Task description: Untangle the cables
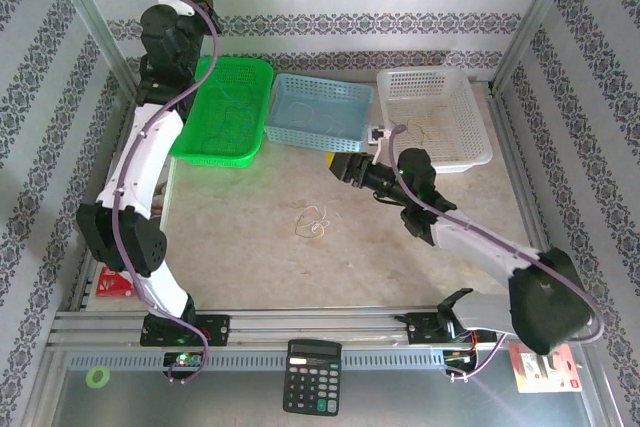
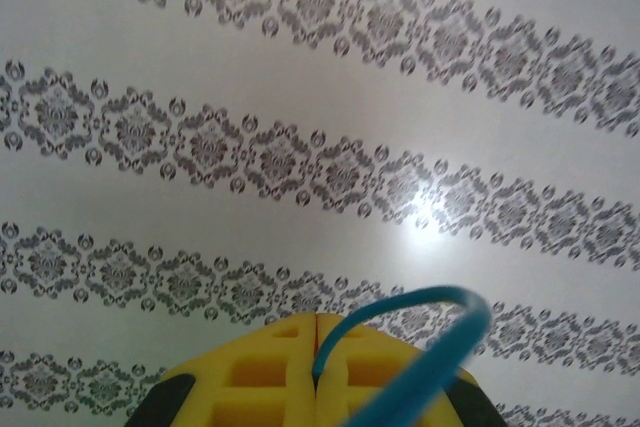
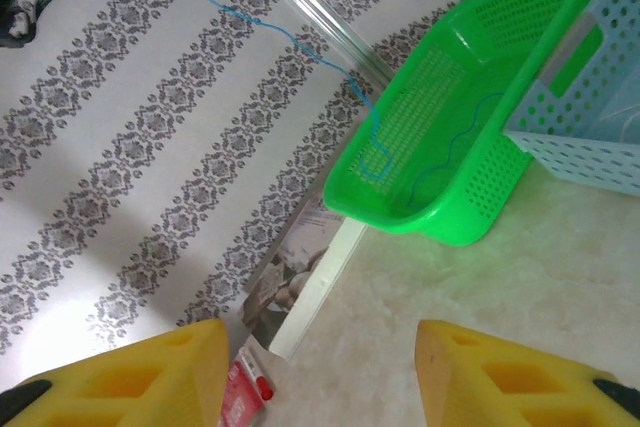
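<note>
Left gripper (image 2: 315, 325) is raised high, facing the patterned wall. Its yellow fingers are pressed together, pinching a thin blue cable (image 2: 430, 367) that loops out to the right of the tips. In the right wrist view that cable drops from the top left and ends as a squiggle inside the green perforated plastic basket (image 3: 450, 222).

Right gripper (image 3: 320, 367) is well above the beige worktop (image 1: 260, 267) with its fingers spread and nothing between them. It sits just in front of the light-blue perforated plastic basket (image 1: 320, 137).

A small tangle of thin yellow and whitish looped cables (image 1: 313, 223) lies flat mid-worktop. It's near the right gripper, on the arm-base side and slightly to its left, not touching it, and well apart from the left gripper. Can't tell the strand count in it.

Counts:
- Baskets: 3 in a row along the far edge: green, light-blue and a white perforated plastic basket (image 1: 440, 162). There's a faint yellowish wire in the white one.
- Grippers: 2.
- Loose tangles on the worktop: 1.
- Near rail: 1 black calculator (image 1: 312, 377), 1 green tape ring (image 1: 97, 377) and 2 red packets, left one (image 1: 115, 282) and right one (image 1: 548, 367).
</note>
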Motion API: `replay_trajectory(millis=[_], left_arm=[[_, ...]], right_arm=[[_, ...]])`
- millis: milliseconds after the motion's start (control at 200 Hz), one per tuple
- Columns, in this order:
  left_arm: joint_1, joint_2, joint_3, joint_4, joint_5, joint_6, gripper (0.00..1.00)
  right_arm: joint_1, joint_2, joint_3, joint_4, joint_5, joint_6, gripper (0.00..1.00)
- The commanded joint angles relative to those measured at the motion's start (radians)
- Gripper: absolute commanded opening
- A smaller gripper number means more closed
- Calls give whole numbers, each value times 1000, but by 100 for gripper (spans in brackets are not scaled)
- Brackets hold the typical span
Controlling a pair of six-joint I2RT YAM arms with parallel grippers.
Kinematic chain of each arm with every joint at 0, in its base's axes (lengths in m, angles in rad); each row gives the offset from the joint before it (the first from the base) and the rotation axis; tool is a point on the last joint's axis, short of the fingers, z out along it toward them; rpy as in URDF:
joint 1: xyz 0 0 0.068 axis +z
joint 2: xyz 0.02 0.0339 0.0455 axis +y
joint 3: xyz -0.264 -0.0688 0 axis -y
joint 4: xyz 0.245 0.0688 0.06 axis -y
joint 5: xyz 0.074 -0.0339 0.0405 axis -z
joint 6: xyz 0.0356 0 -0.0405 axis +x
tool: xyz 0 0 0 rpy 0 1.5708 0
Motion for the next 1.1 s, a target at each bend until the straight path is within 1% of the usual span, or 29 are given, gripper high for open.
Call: replay_trajectory(millis=[0, 200, 390, 490, 570, 605, 649, 679, 724, 754, 819, 889, 989, 1099], left_arm=[[24, 32, 44, 38, 13, 42, 0], [57, 131, 65, 6, 4, 91, 0], [95, 256, 121, -121, 41, 93, 0], [99, 296, 115, -191, 71, 86, 1], [99, 314, 96, -233, 103, 77, 14], [99, 324, 98, -261, 105, 75, 23], [99, 332, 103, -294, 111, 71, 40], [100, 336, 108, -317, 115, 70, 54], [100, 338, 122, -352, 120, 69, 70], [100, 338, 132, -374, 123, 64, 79], [100, 345, 178, -443, 137, 56, 91], [102, 362, 248, -535, 156, 52, 100], [102, 382, 326, -640, 170, 34, 100], [100, 359, 334, -670, 218, -8, 100]], right_arm=[[-1, -92, -18, -198, 43, -118, 53], [8, -252, -58, -399, 114, -197, 55], [16, -350, -112, -522, 171, -221, 56], [19, -383, -143, -553, 199, -225, 56], [22, -394, -162, -571, 217, -228, 56], [22, -396, -169, -575, 222, -228, 56], [22, -396, -174, -583, 230, -229, 56], [23, -396, -177, -589, 233, -233, 56], [22, -396, -179, -596, 241, -233, 56], [22, -394, -179, -599, 246, -235, 56], [20, -389, -179, -602, 256, -237, 56], [18, -374, -175, -599, 265, -236, 56], [17, -342, -166, -590, 266, -237, 56], [16, -305, -153, -579, 266, -231, 56]])
